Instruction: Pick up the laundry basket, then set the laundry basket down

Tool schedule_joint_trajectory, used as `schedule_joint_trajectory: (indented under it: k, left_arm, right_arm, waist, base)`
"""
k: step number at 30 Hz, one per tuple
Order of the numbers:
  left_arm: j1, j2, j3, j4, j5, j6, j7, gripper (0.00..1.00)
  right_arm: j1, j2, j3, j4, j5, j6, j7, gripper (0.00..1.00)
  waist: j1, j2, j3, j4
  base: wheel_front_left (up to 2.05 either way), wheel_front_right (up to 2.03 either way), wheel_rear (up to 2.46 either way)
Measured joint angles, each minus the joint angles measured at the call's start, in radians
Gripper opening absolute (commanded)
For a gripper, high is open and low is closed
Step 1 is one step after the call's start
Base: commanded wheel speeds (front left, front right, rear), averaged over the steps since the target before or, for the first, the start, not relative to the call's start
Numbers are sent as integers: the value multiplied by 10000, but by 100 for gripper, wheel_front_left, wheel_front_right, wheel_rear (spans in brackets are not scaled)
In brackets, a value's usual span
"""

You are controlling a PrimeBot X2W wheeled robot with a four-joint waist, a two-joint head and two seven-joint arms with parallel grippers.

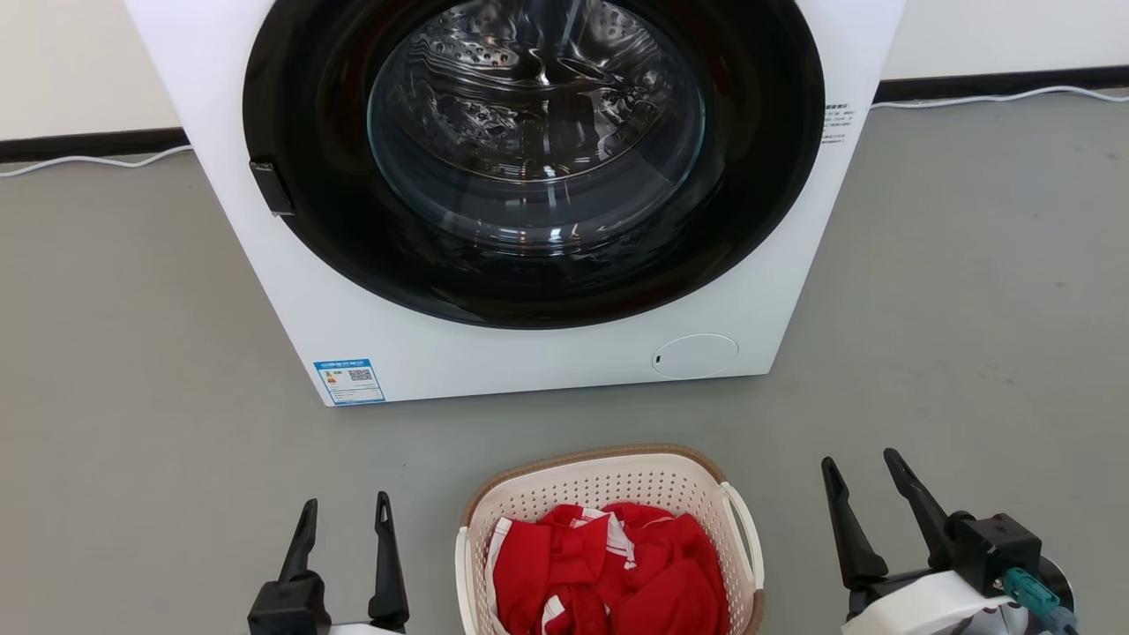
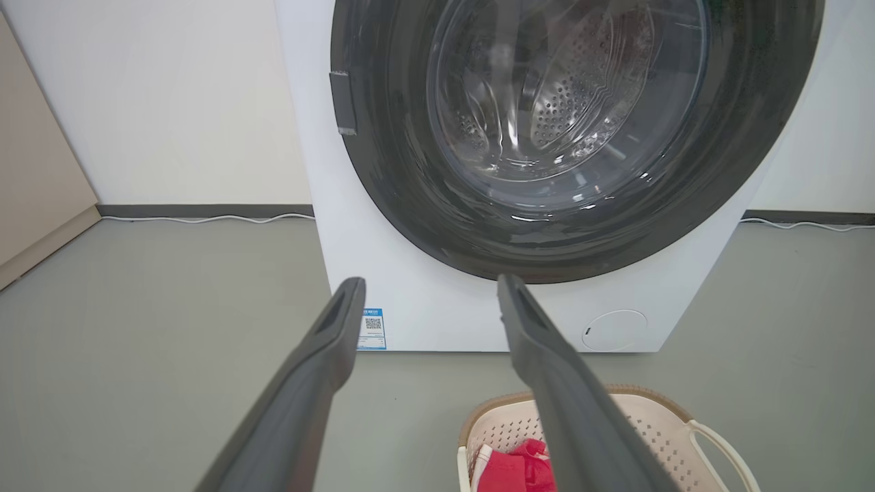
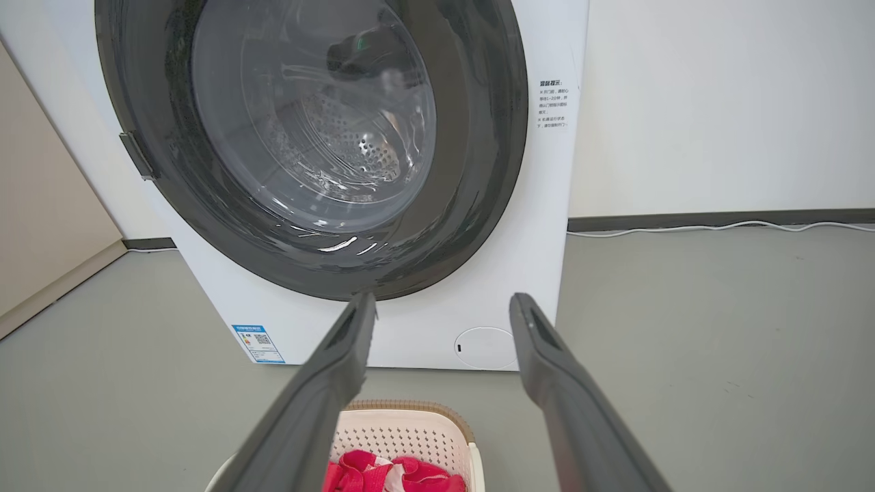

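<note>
The laundry basket (image 1: 600, 485) is cream perforated plastic with a brown woven-look rim and a white loop handle on its right side. It stands on the grey floor at the bottom centre of the head view, with red and white clothes (image 1: 609, 564) inside. My left gripper (image 1: 346, 511) is open, left of the basket and apart from it. My right gripper (image 1: 863, 467) is open to the basket's right, also apart. The basket (image 2: 656, 417) lies low right past the left gripper (image 2: 429, 290). In the right wrist view the basket (image 3: 410, 430) sits low, under the right gripper (image 3: 443, 307).
A white front-loading washer (image 1: 494, 353) with a round dark glass door stands just behind the basket. A white cable (image 1: 88, 163) runs along the dark baseboard by the wall. A beige panel (image 2: 34, 184) stands at the far left. Grey floor spreads on both sides.
</note>
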Motion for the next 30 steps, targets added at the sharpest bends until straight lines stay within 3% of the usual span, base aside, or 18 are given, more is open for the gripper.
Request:
schedule_joint_trajectory:
  k: [8,9,14,30]
  left_arm:
    - [1,-2,-61,-58,-84,-38,0,100]
    - [4,-6,-65,-10,-100,-38,4,0]
    - [216,-46,-79,525,-130,-36,63,0]
    - [285,2,157,598,-1960,-360,382,0]
  right_arm:
    - [0,63,-52,2,-58,0,0,100]
    - [7,82,-46,54,-56,0,2,0]
    - [319,257,13,545,-29,0,44,0]
    - [407,290,-173,495,1689,0,384,0]
  waist:
    - [0,0,-4,-34]
    - [0,0,-4,-35]
    - [0,0,1,-35]
    - [3,0,-66,26]
  base:
    - [0,0,0]
    - [0,0,0]
    - [0,0,0]
    - [0,0,0]
